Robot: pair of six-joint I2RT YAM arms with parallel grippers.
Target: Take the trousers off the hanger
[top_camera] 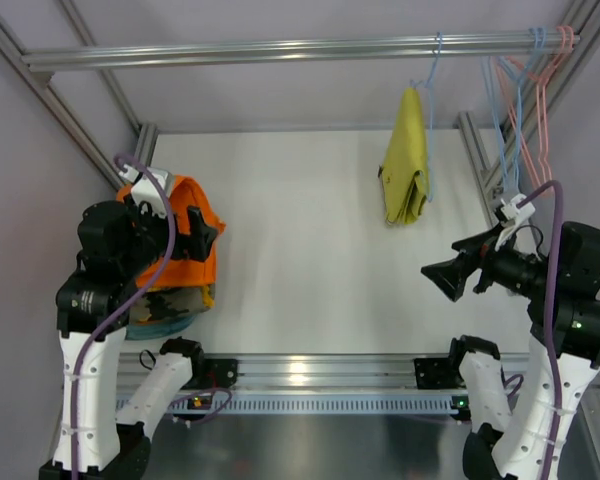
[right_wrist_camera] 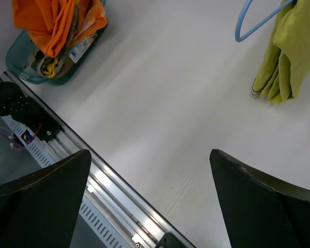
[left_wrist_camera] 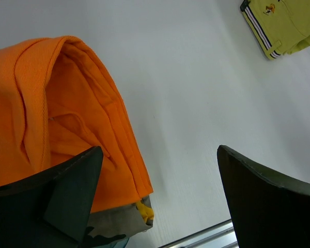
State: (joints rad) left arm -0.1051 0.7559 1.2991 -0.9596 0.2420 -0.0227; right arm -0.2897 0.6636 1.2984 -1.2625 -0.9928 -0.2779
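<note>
The mustard-yellow trousers [top_camera: 405,160] hang folded over the light-blue wire hanger [top_camera: 432,75], which hooks on the metal rail [top_camera: 280,48] at the back right. They also show in the right wrist view [right_wrist_camera: 289,57] with the hanger's loop [right_wrist_camera: 253,23], and their hem shows in the left wrist view [left_wrist_camera: 284,23]. My left gripper [top_camera: 202,232] is open and empty at the left, over the orange garment [top_camera: 185,235]. My right gripper [top_camera: 442,277] is open and empty, below and to the right of the trousers.
A teal basket [right_wrist_camera: 20,62] at the left holds the orange garment and other clothes. Pink and blue empty hangers [top_camera: 525,110] hang at the rail's right end. Frame posts [top_camera: 475,150] stand at the back corners. A metal rail [top_camera: 320,375] runs along the table's near edge.
</note>
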